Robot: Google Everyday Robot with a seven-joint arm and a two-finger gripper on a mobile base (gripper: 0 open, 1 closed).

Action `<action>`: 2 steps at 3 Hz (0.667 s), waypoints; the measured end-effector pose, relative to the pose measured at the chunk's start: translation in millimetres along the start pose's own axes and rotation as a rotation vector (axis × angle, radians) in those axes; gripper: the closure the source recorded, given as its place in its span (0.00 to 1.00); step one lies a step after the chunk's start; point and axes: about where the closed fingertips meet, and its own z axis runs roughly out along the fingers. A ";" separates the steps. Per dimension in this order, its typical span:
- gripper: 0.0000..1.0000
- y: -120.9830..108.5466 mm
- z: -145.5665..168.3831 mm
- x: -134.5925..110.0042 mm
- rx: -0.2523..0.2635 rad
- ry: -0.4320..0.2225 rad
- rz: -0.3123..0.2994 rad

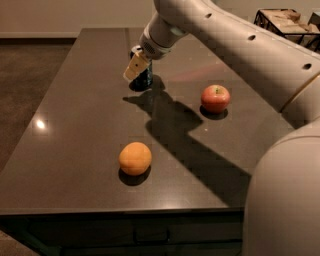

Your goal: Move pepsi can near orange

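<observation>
Dark glossy grey stone counter (75, 125), one glare spot at left and a broad arm shadow. Brown floor (25, 75) at left, pale wall (65, 15) behind. Small dark blue pepsi can (146, 78) stands upright at counter's far middle, label mostly hidden by tan-tipped pincer (136, 67) right against it; grip state cannot be told. Round matte orange (135, 158) near front edge, well apart from can. Red apple (215, 98) at right.

The dark, glossy worktop (75, 115) carries three things. The gripper (136, 67) hangs over its far part. The pepsi can (147, 78) stands upright right at the gripper and is partly hidden by it. A red apple (215, 98) lies off to the gripper's right, well apart. The orange (135, 158) sits far on the near side of the gripper, towards the front edge.
</observation>
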 end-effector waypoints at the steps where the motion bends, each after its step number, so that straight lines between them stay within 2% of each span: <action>1: 0.40 -1.0 3.4 -4.6 -0.006 -0.003 0.004; 2: 0.64 0.4 0.7 -7.8 -0.030 -0.022 -0.001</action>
